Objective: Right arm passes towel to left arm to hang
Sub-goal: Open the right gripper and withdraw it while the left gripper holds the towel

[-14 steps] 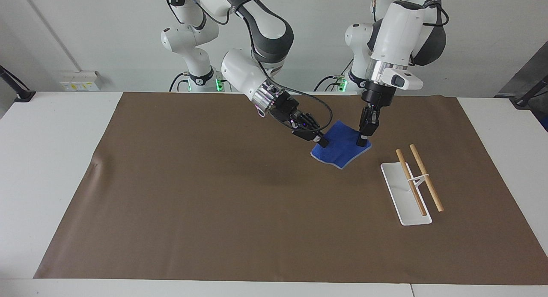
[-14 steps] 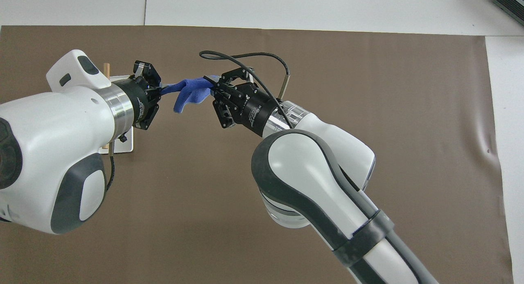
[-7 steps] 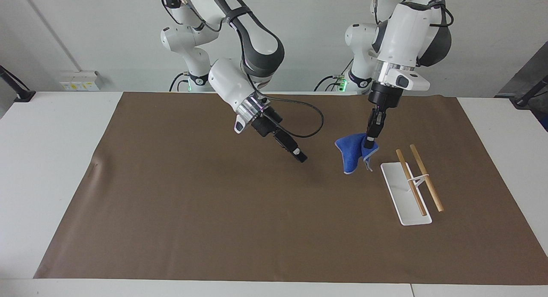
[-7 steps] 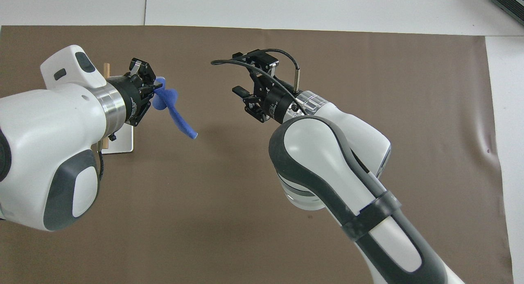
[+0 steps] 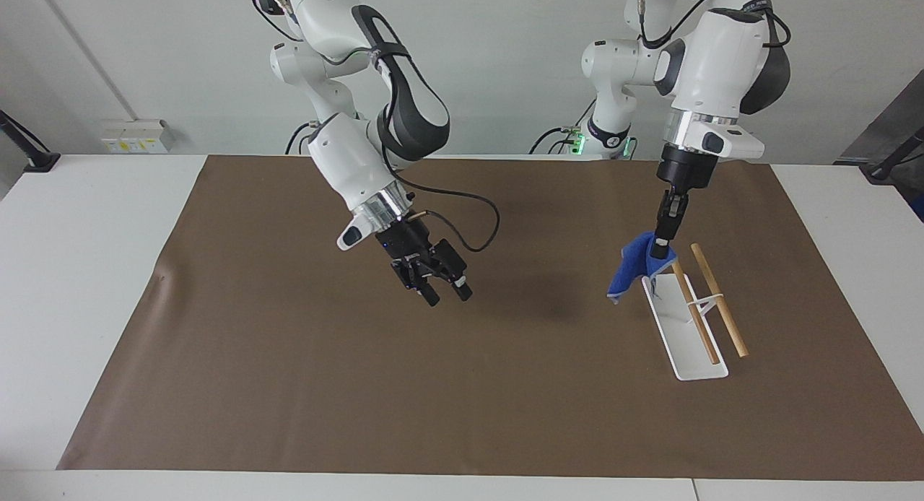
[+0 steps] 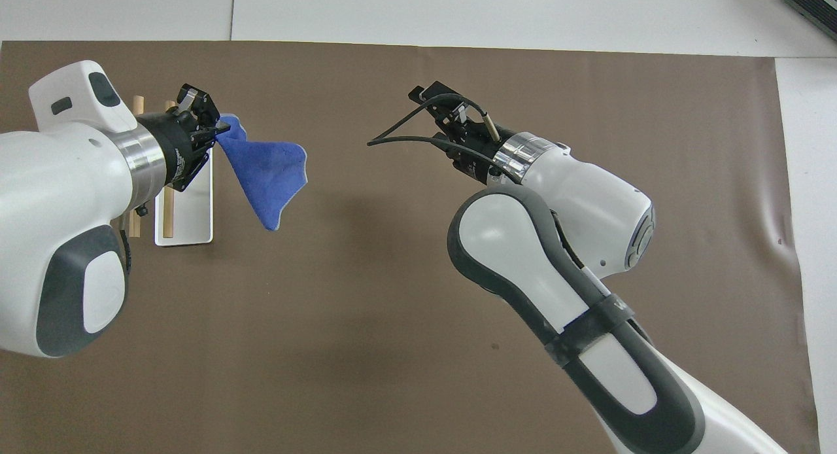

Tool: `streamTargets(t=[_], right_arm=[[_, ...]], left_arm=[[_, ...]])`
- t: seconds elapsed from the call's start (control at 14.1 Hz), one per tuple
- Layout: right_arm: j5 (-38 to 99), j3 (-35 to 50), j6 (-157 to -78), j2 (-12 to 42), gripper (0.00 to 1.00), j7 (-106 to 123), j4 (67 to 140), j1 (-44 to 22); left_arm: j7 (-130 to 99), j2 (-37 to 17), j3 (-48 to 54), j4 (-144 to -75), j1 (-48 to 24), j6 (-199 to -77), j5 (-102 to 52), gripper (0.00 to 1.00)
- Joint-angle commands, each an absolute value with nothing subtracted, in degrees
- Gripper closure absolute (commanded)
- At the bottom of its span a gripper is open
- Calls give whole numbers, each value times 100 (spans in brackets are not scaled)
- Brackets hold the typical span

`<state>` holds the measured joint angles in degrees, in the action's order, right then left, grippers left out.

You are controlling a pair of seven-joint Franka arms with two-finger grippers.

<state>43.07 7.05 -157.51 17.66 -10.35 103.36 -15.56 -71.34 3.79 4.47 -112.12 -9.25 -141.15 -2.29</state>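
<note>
Two white arms work above a bench [image 5: 86,284] covered by a brown mat [image 5: 361,385]; the left arm [image 5: 711,61] points down at a slant, its hand [image 5: 658,250] pinching one corner of the blue towel [image 5: 626,273], fingertips pressed together on the cloth; the towel hangs free from that corner, its lower tip pointing down to the mat, just beside the robot-side end of a white rack base [image 5: 682,328]; in the overhead view the towel [image 6: 261,169] spreads as a hanging triangle from the left hand [image 6: 219,128], over the mat next to the rack base [image 6: 193,212]; the rack stands toward the left arm's end of the bench and carries two wooden rods [image 5: 715,299] lying side by side along its length, raised on a thin white support; the right arm [image 5: 364,147] reaches out over the middle of the mat, well apart from the towel; its hand [image 5: 444,294] hangs above the bare mat with fingers spread and nothing between them; a loose black cable [image 5: 476,219] loops from its wrist; in the overhead view the right hand [image 6: 439,104] is seen end-on, partly hidden by its own wrist.
</note>
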Motion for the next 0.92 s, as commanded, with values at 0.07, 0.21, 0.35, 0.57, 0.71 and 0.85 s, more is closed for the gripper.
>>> streamTargets(t=[0.07, 0.21, 0.35, 0.57, 0.71, 0.85], right_arm=[[2308, 730, -14751, 1608, 0, -879, 10389, -942], [1236, 721, -14258, 1600, 0, -914, 10336, -695], [487, 660, -13793, 1530, 0, -1001, 10187, -580], [169, 414, -12608, 1468, 0, -1178, 9626, -536], [-140, 343, -11851, 1267, 0, -1204, 9422, -510], [-158, 159, -11445, 942, 0, -1195, 9422, -379]], left_arm=[[-6594, 316, -148, -11320, -862, -14449, -290, 100], [-6338, 316, -167, -11425, -782, -14423, -290, 100], [-6328, 194, -176, -11452, -774, -14458, -290, 100], [-6363, -131, -176, -11531, -773, -14694, -290, 100], [-6363, -149, -176, -11619, -782, -14827, -290, 100], [-6372, -220, -176, -11619, -782, -14845, -290, 100]])
